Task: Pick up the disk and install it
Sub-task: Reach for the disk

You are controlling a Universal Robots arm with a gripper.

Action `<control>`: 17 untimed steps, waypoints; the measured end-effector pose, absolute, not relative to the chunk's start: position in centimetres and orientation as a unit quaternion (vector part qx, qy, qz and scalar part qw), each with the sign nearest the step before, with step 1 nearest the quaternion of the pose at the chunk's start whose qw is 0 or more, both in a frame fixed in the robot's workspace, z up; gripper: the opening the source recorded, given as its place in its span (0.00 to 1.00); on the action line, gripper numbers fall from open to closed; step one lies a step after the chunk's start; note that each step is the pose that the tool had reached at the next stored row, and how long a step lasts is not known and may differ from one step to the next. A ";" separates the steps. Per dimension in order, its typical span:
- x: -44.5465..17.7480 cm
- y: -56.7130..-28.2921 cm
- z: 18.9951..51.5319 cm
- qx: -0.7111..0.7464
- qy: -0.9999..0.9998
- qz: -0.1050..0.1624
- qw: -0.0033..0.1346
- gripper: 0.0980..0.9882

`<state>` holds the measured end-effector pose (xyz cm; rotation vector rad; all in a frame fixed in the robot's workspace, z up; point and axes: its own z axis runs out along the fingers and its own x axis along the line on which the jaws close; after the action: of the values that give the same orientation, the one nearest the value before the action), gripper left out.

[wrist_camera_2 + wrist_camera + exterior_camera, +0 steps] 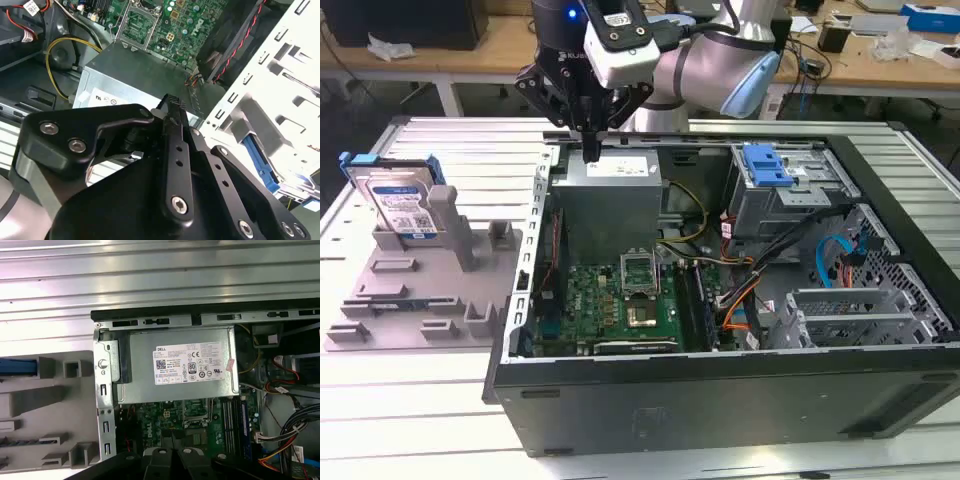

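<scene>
While end effector hangs closed, gripping nothing, just above power supply inside computer case, disk stands upright in grey tray beside case, well apart from end effector

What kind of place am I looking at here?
Probably a robotics lab workbench for computer assembly: a robot arm over an open computer case, a disk standing in a grey fixture tray.

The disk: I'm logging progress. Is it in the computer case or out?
Out: the disk stands on edge in the grey fixture tray, outside the computer case.
</scene>
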<state>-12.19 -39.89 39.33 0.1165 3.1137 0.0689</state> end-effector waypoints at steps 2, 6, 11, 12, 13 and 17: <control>-12.2 -39.9 39.3 0.037 0.999 0.022 0.012 0.01; -12.2 -39.9 39.3 0.037 0.999 0.022 0.012 0.01; -12.2 -39.9 39.3 0.037 0.999 0.022 0.012 0.01; -12.4 -39.8 39.3 0.037 0.999 0.022 0.012 0.01; -12.5 -39.7 39.3 0.037 0.999 0.022 0.012 0.01; -14.4 -38.8 39.3 0.038 0.999 0.022 0.012 0.01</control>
<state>-14.38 -38.77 39.33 0.1176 3.1136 0.0688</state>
